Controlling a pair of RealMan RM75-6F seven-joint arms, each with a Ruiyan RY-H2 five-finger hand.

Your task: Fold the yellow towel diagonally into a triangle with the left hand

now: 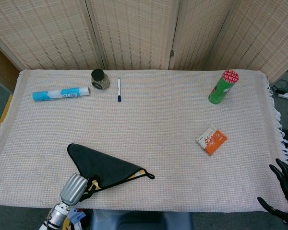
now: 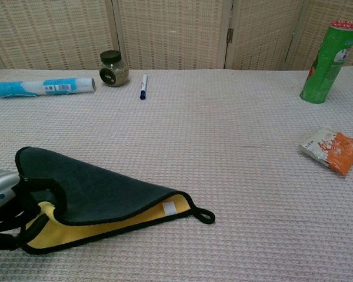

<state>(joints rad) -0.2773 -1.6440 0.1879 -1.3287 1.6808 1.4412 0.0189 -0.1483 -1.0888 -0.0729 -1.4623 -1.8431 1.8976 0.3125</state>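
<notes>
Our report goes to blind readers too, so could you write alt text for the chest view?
A towel lies folded into a dark triangle with yellow showing along its front edge, the left hand gripping its near left corner. Behind it sit a blue tube, a small jar and a pen; at right, a green can and a snack packet.

Left hand half past the frame edge.
</notes>
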